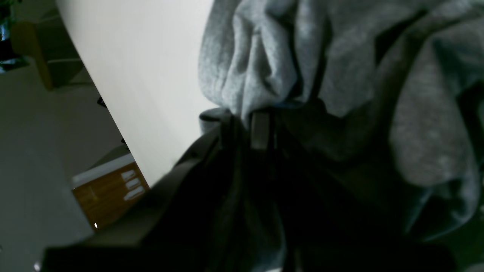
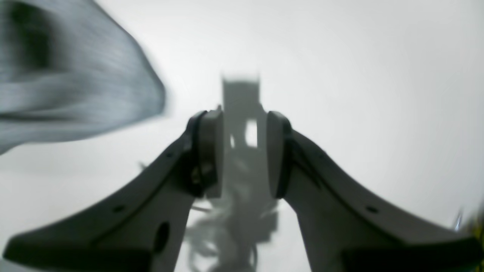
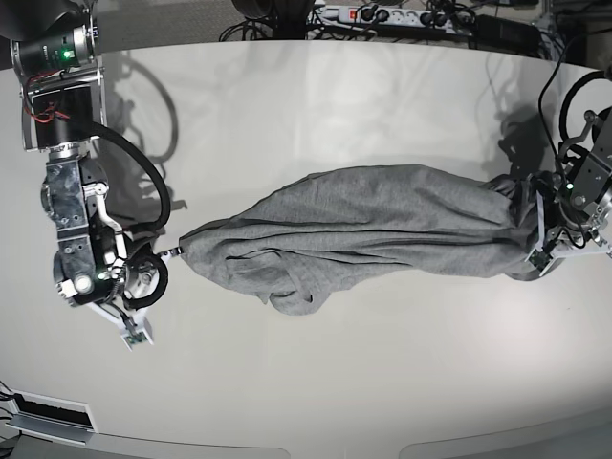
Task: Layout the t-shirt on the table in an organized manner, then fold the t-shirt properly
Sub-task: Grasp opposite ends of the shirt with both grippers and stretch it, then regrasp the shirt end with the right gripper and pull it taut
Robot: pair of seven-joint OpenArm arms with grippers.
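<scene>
**One grey shirt, two grippers**

Left wrist view: one heather-grey t-shirt [image 1: 340, 75], soft bunched folds filling the upper right; left gripper [image 1: 261, 130] clamped on that cloth; glossy off-white table [image 1: 143, 75] at centre left.

Right wrist view: right gripper [image 2: 244, 151], two black curved fingers [image 2: 206, 151] parted, nothing between; blurred knit cloth at upper left.

Base view: single shirt stretched across frame centre on the table, one end bunched at the right by the left gripper, other end just beside the right gripper at lower left.

One grey t-shirt [image 3: 373, 220] on one big white table [image 3: 316, 382]. Two robot arms, so two grippers: left gripper [image 3: 537, 218] and right gripper [image 3: 172, 252].
</scene>
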